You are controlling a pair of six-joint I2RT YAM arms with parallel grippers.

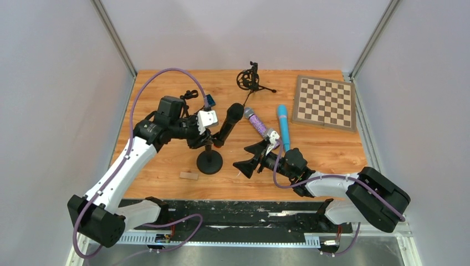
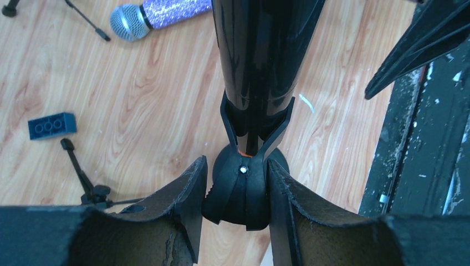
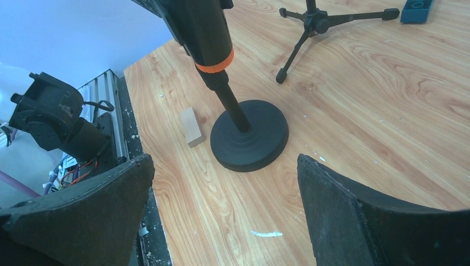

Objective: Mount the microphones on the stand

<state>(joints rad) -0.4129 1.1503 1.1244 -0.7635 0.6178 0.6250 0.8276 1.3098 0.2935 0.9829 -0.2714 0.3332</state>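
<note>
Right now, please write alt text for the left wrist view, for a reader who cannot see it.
The left tool grips the stand's joint, with the black microphone seated in the clip just above it. Behind, on the wooden table, lie the purple glitter microphone and a blue brick.

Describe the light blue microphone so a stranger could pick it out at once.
Find the chessboard at the far right of the table. Just left of it, two microphones lie flat side by side; the light blue microphone is the one nearer the board. Its smooth pale-blue body sets it apart from the purple glitter microphone with its silver mesh head.
</note>
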